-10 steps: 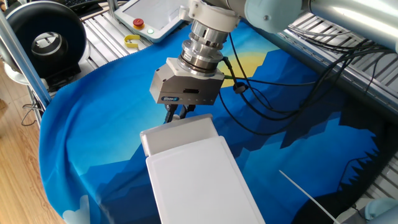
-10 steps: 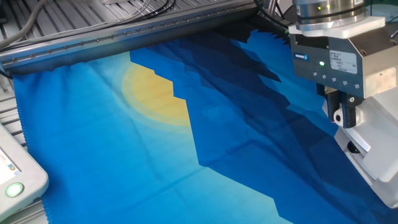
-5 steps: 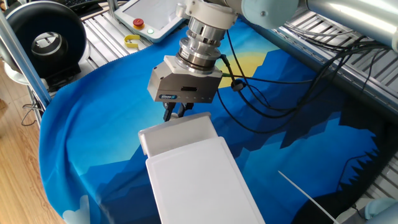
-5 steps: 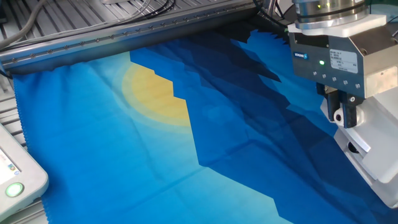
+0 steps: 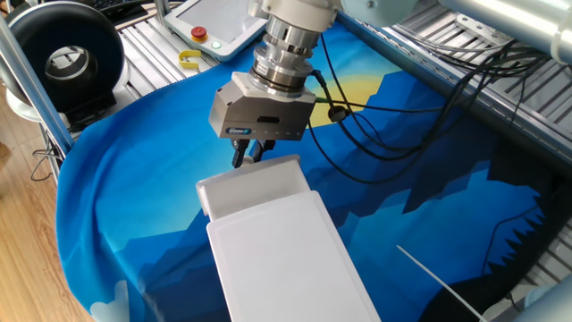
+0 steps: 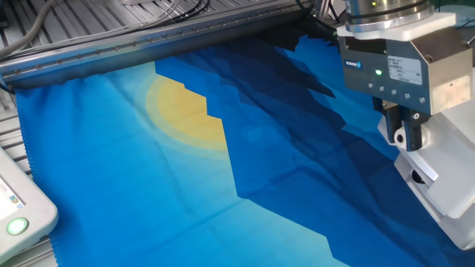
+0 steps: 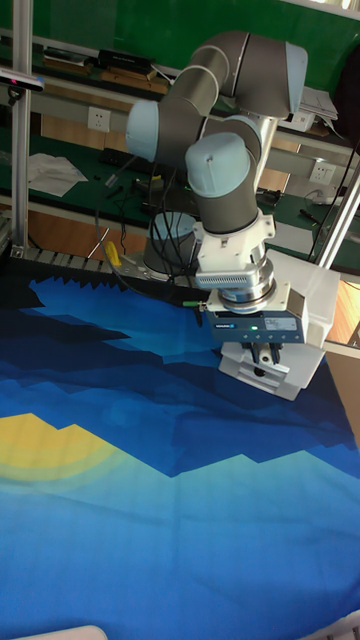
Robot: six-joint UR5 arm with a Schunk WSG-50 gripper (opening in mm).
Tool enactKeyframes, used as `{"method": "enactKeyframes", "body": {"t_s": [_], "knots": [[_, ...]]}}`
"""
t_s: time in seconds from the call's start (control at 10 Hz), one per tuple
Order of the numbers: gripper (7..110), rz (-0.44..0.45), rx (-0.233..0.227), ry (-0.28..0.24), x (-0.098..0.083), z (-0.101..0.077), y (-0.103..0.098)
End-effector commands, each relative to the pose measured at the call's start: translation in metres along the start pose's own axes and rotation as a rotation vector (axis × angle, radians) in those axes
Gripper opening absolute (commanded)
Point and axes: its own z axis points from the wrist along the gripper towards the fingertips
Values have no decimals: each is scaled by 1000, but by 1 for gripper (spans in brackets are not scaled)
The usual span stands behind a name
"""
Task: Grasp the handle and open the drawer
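Box: nearest in one fixed view, a flat-topped white case that lay on the blue cloth.
Drawer: it stuck out from the box's far end as a shallow white tray, its front face away from me.
Handle: the small white knob sat on the drawer's front, between my fingers.
Pincer: my fingers were drawn together on the handle, pointing down at the drawer's front edge; in the other fixed view one dark finger hung over the drawer's front edge.
Arm: my wrist stood nearly upright over the pincer, with black cables looping off to the side.
Open room: bare blue and yellow cloth stretched out ahead of the drawer front.
Surface edge: the cloth's far corner met metal slats.
Pendant: white, with a red button, it lay on the slats beyond the cloth.
Tape dispenser: yellow, just beside the pendant.
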Motion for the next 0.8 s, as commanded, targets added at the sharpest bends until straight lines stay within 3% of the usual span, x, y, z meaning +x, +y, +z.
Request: {"method": "enactKeyframes", "body": {"t_s": [0.0,0.7], "knots": [[7,-10,-8,9,-7,2,2],[7,-25,25,37,-22,2,2]]}}
